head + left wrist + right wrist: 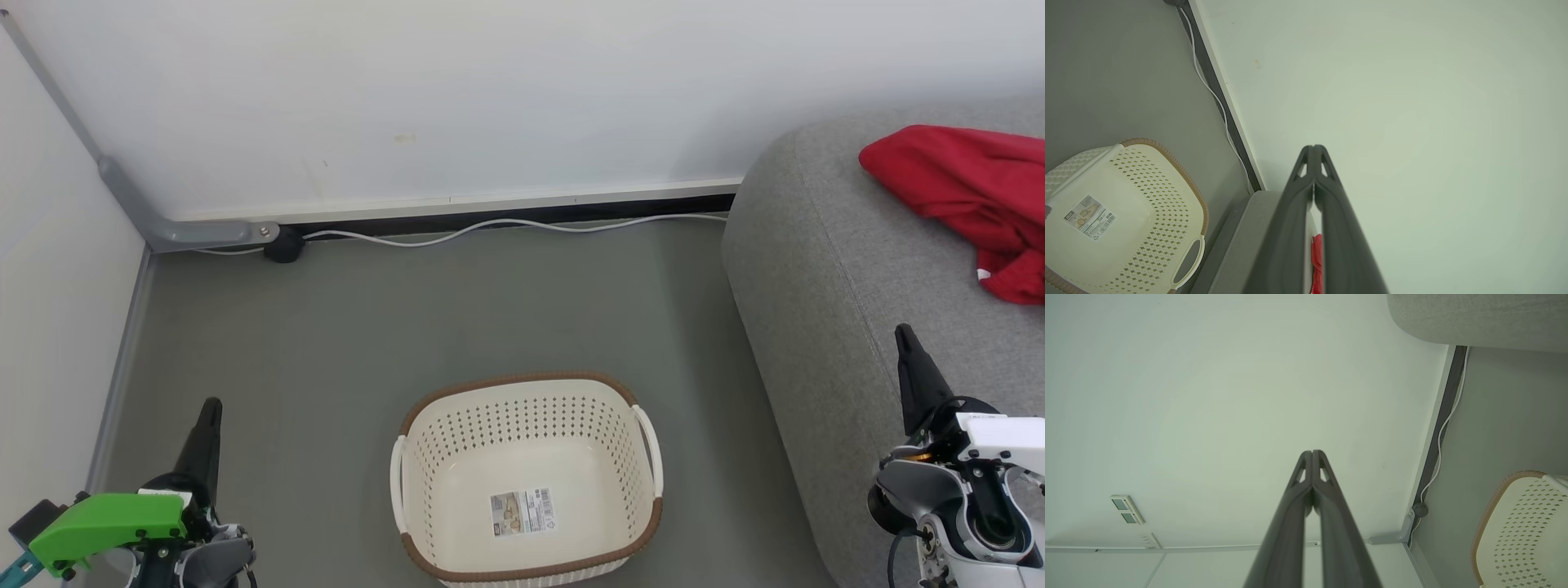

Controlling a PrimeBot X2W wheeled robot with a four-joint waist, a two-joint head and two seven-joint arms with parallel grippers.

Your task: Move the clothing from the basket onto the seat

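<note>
The cream basket (526, 478) stands on the grey floor at the lower middle, holding nothing but its paper label (522, 512). Red clothing (976, 200) lies crumpled on the light grey seat (824, 269) at the right. My left gripper (211, 411) is at the lower left, shut, well left of the basket. At the lower right my right gripper (904, 336) is shut over the seat's front edge. In the left wrist view the shut left gripper (1314, 148) points at the wall, with the basket (1147, 220) at lower left and a sliver of red clothing (1316, 261) between the fingers' bases.
A white wall with a dark skirting runs along the back, a white cable (506, 229) lying on the floor beside it. A grey conduit (139, 204) marks the left corner. In the right wrist view the basket's rim (1488, 514) sits at lower right.
</note>
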